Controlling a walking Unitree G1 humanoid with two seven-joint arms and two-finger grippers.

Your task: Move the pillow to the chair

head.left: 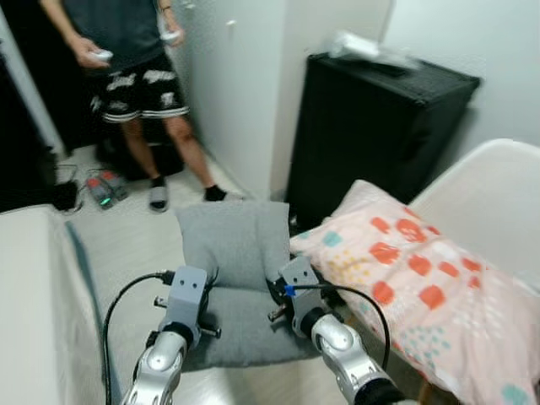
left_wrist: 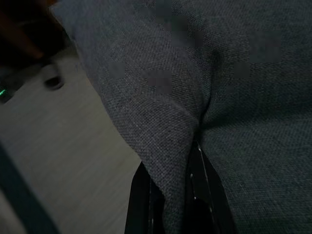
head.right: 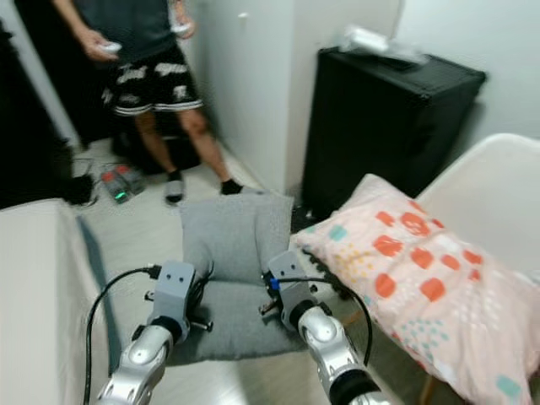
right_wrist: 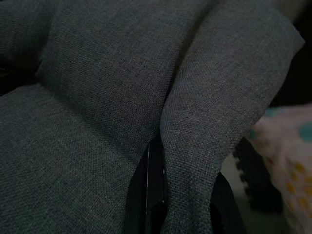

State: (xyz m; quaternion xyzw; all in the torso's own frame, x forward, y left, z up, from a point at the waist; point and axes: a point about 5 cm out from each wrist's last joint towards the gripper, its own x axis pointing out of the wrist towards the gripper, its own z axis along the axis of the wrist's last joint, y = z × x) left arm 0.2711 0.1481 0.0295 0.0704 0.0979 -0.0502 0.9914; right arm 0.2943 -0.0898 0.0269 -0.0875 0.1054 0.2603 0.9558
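Both hands are clamped on the grey pillow (head.left: 236,278), held up in front of the robot: the left hand (head.left: 187,316) pinches its left edge, the right hand (head.left: 291,299) its right. Just right of the pillow is a white chair (head.left: 498,202) carrying a patterned pink pillow (head.left: 413,278). Beyond stand a black cabinet (head.left: 380,135) and a person (head.left: 135,76).

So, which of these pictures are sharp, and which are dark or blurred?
Both eye views are bright but soft: the standing person and the black cabinet look smeared. The left wrist view is dim, with sharp weave on the grey fabric pillow that the left gripper pinches, and blurred floor behind. The right wrist view is darkest, yet the weave by the right gripper stays clear.
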